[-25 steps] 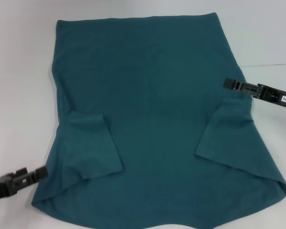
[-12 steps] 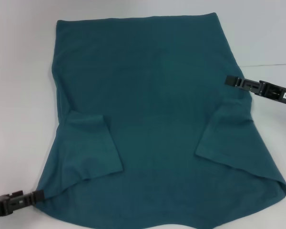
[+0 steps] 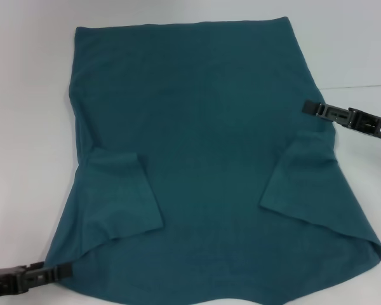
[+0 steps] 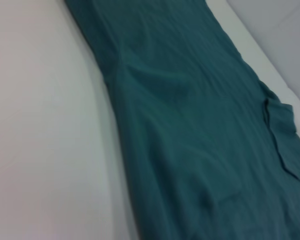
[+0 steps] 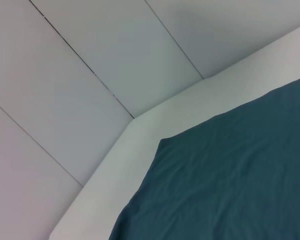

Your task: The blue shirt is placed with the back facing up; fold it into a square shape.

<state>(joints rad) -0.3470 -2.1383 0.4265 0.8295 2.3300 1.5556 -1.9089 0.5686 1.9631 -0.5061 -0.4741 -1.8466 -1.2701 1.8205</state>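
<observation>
The blue shirt [image 3: 203, 146] lies flat on the white table [image 3: 25, 95], plain side up. Both sleeves are folded inward, the left sleeve [image 3: 124, 197] and the right sleeve [image 3: 301, 181]. My left gripper [image 3: 65, 271] is low at the shirt's near left corner, its tip at the cloth's edge. My right gripper [image 3: 308, 107] is at the shirt's right edge, just above the folded right sleeve. The shirt also shows in the left wrist view [image 4: 190, 125] and in the right wrist view [image 5: 230, 180].
White tabletop surrounds the shirt on the left, far and right sides. A thin seam line [image 3: 362, 86] crosses the table at the right. The right wrist view shows the table's edge [image 5: 140, 130] and white panelled walls [image 5: 90, 50] beyond it.
My left gripper has moved toward me along the shirt's left edge, down to the near left corner. My right gripper has shifted slightly outward. The shirt has not moved.
</observation>
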